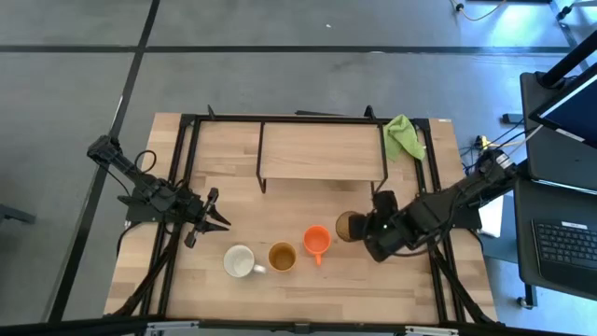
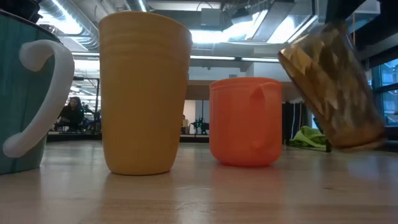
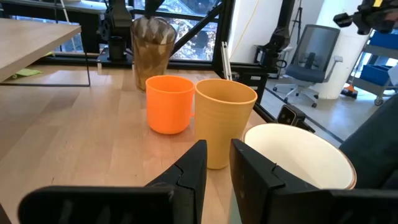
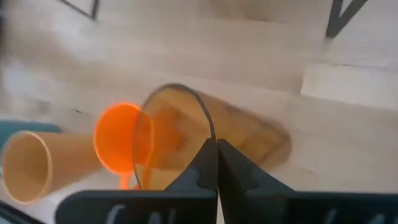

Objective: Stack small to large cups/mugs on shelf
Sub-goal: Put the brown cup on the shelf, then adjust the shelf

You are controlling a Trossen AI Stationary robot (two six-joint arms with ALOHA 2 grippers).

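Observation:
Four vessels stand in a row near the table's front edge: a white mug point(image 1: 240, 262), a tan-yellow mug point(image 1: 282, 257), a small orange cup point(image 1: 316, 241) and an amber see-through tumbler point(image 1: 348, 225). The light-wood shelf point(image 1: 322, 154) stands behind them, with nothing on it. My right gripper point(image 1: 362, 227) is shut on the tumbler point(image 2: 329, 87), which is tilted. My left gripper point(image 1: 210, 215) is left of the white mug point(image 3: 298, 155), slightly open and holding nothing. Its fingers point along the row toward the tan-yellow mug point(image 3: 224, 118). My right gripper pinches the tumbler's rim point(image 4: 208, 134) between its two fingers, one finger inside the tumbler and one outside, on the rim's right side. The fingers slant down from the table's right. The tumbler leans with its top toward the orange cup point(image 4: 118, 140); whether its base still touches the table I cannot tell.
A green cloth point(image 1: 403, 135) lies at the shelf's right end. Black frame rails run along the table's left and right sides. A desk with a keyboard stands beyond the table's right edge. There is free tabletop between the row of vessels and the shelf.

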